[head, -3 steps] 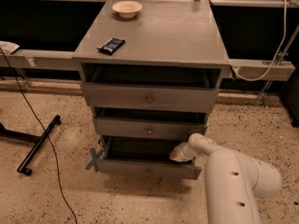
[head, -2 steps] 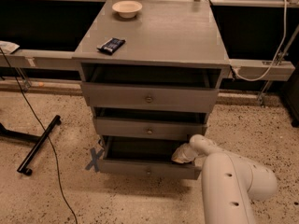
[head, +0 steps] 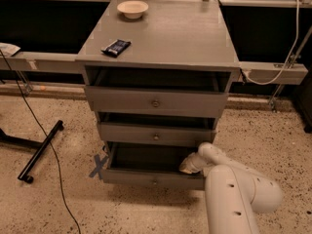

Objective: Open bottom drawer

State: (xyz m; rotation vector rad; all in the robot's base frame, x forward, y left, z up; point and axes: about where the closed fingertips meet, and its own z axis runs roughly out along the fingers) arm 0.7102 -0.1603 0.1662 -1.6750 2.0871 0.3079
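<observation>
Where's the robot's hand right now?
In the camera view, the gripper sits low and right of centre, at the right end of the open bottom drawer, just below the middle drawer.

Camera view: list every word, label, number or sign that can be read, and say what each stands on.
"X": a blue tape cross stuck on the floor, by the left corner of the bottom drawer.
On the dark packet on the cabinet top: print too blurred to read.
On the gripper, at the open bottom drawer's right end: no text.
</observation>
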